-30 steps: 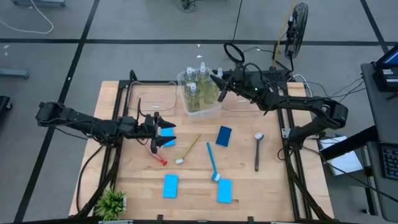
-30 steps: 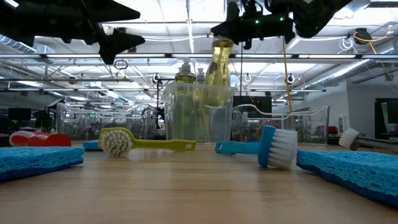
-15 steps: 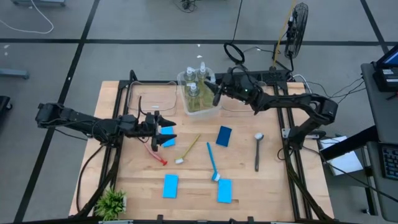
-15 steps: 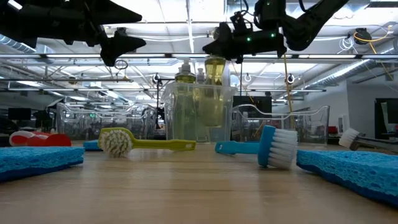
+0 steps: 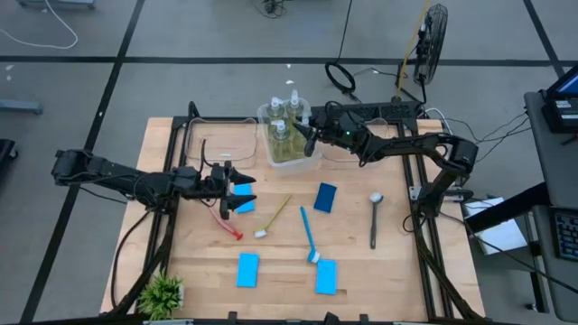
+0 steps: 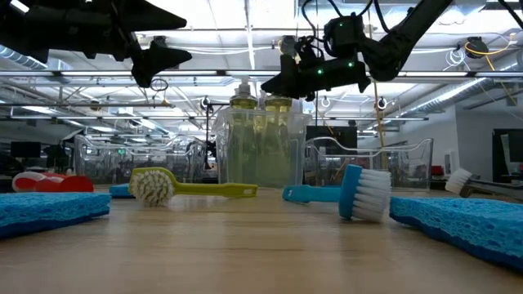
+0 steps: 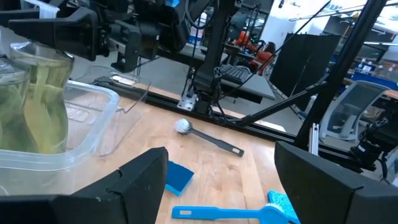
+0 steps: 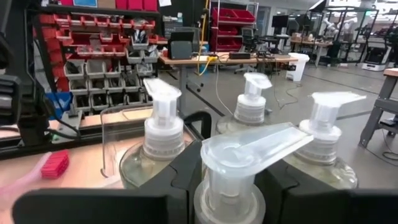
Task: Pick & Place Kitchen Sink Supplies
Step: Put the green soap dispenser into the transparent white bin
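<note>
Now the big wooden counter (image 5: 280, 262) is carrying everything. The clear bin (image 5: 291, 135) is sitting right under the right end effector (image 5: 307, 135), and it is keeping the soap bottles standing together so they cannot tip. Three bottles are standing in it already. The right end effector is squeezing the neck of the fourth pump bottle (image 8: 245, 163), holding it up straight by the neck so that it is slipping in beside the others. I think it is almost ready to let go.

The left end effector (image 5: 237, 189) is hanging open above the counter. A blue sponge (image 5: 242, 198) and the red brush (image 5: 228, 224) are lying just below it, so it looks ready to grab one. The yellow-green brush (image 5: 273, 217), the blue brush (image 5: 309, 236) and the grey brush (image 5: 374, 219) are lying flat farther off, waiting.
</note>
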{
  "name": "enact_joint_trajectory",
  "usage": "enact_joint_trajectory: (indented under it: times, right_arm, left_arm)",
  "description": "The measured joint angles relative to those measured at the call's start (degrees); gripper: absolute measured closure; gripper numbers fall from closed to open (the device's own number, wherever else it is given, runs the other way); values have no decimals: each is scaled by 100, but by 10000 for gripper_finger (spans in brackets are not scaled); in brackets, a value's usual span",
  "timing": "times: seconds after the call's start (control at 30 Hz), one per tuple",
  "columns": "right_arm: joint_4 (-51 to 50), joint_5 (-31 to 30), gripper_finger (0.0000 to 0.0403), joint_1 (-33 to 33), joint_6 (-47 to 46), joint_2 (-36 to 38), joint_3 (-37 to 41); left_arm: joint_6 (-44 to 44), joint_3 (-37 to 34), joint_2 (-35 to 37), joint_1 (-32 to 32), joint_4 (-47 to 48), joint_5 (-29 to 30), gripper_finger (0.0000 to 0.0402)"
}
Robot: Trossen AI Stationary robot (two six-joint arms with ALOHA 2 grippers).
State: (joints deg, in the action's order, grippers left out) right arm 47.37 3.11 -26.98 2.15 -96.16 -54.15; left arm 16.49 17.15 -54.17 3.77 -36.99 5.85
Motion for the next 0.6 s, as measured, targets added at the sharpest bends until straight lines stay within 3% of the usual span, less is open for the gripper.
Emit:
enact_joint_trajectory:
  times: [0.6]
  right_arm:
    - [-46, -7, 289, -7, 11, -26, 0]
  left_arm:
    - [52, 0, 0, 0, 176, 2, 105]
